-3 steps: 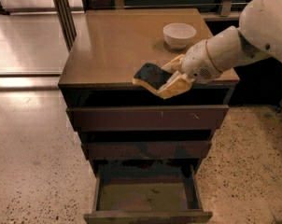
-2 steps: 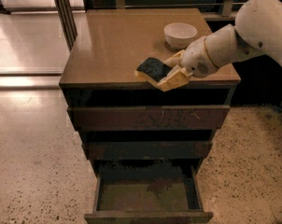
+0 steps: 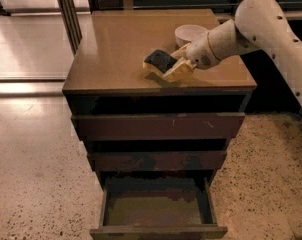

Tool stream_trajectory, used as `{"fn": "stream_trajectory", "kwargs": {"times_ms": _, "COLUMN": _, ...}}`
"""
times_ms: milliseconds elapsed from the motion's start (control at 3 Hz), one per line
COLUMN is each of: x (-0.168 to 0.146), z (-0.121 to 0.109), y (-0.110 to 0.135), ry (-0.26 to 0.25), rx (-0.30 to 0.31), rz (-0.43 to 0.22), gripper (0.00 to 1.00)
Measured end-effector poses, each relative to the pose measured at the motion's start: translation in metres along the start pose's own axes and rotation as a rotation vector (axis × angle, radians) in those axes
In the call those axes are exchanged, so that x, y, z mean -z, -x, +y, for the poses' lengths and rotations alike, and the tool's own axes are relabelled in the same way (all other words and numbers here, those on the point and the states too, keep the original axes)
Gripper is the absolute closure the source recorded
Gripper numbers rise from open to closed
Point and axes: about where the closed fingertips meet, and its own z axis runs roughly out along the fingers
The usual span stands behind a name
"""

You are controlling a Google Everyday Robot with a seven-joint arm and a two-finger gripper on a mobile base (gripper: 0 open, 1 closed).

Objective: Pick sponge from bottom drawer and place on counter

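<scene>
The sponge, a small dark squarish pad, sits between the pale fingers of my gripper over the right middle of the tan-brown counter. The gripper is shut on the sponge, low over the counter top and close to its front half. The white arm reaches in from the upper right. The bottom drawer stands pulled open at the foot of the cabinet, its greenish-brown floor bare.
A white bowl stands on the counter just behind the gripper. The two upper drawers are slightly open. Speckled floor surrounds the cabinet; metal posts stand at the back left.
The gripper has carried the sponge from the counter's front edge further back over the counter, toward the bowl, and lower.
</scene>
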Motion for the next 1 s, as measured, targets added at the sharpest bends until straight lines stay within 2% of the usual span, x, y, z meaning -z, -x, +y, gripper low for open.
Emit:
{"fn": "stream_trajectory", "kwargs": {"times_ms": 667, "x": -0.031, "z": -0.04, "y": -0.004, "ry": -0.016, "rx": 0.01, "rz": -0.024, "gripper": 1.0}}
{"fn": "stream_trajectory", "kwargs": {"times_ms": 1000, "x": -0.031, "z": -0.041, "y": -0.004, "ry": -0.017, "rx": 0.009, "rz": -0.027, "gripper": 0.81}}
